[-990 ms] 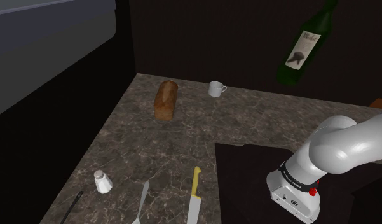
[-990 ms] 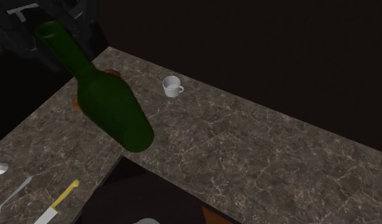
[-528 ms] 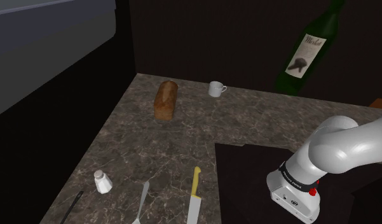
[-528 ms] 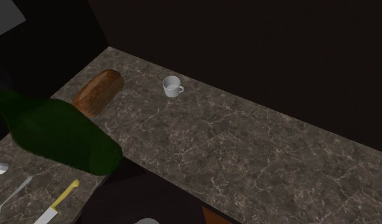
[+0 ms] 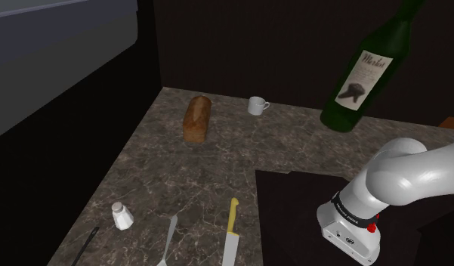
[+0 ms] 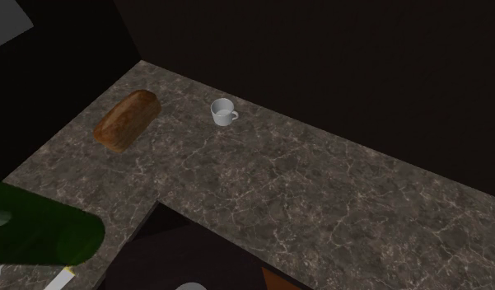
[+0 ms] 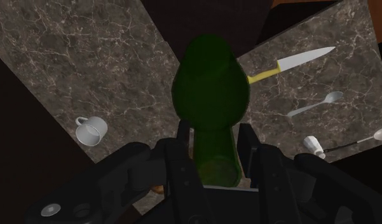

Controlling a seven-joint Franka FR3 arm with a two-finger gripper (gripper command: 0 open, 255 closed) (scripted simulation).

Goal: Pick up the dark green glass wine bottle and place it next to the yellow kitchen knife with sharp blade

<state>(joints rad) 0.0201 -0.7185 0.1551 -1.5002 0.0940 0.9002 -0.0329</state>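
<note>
The dark green wine bottle (image 5: 362,80) hangs tilted in the air at the shoulder view's upper right, its white label facing the camera. In the wrist view my gripper (image 7: 214,144) is shut on the neck of the bottle (image 7: 210,94), with a black finger (image 7: 182,136) pressed on each side and the body pointing away from the hand. The knife (image 5: 230,230), yellow handle and pale blade, lies flat near the counter's front edge. In the wrist view the knife (image 7: 288,63) shows past the bottle's body. The bottle (image 6: 39,236) covers the second exterior view's lower left corner.
On the dark marble counter (image 5: 217,162) lie a brown bread loaf (image 5: 196,117), a white cup (image 5: 256,106), a white shaker (image 5: 121,215) and a spoon (image 5: 168,237) beside the knife. My dark stand (image 5: 293,211) cuts into the counter. Dark walls stand behind it.
The bottle has sunk a little in the shoulder view. In the second exterior view it has swept to the lower left, uncovering the loaf and now hiding the cutlery.
</note>
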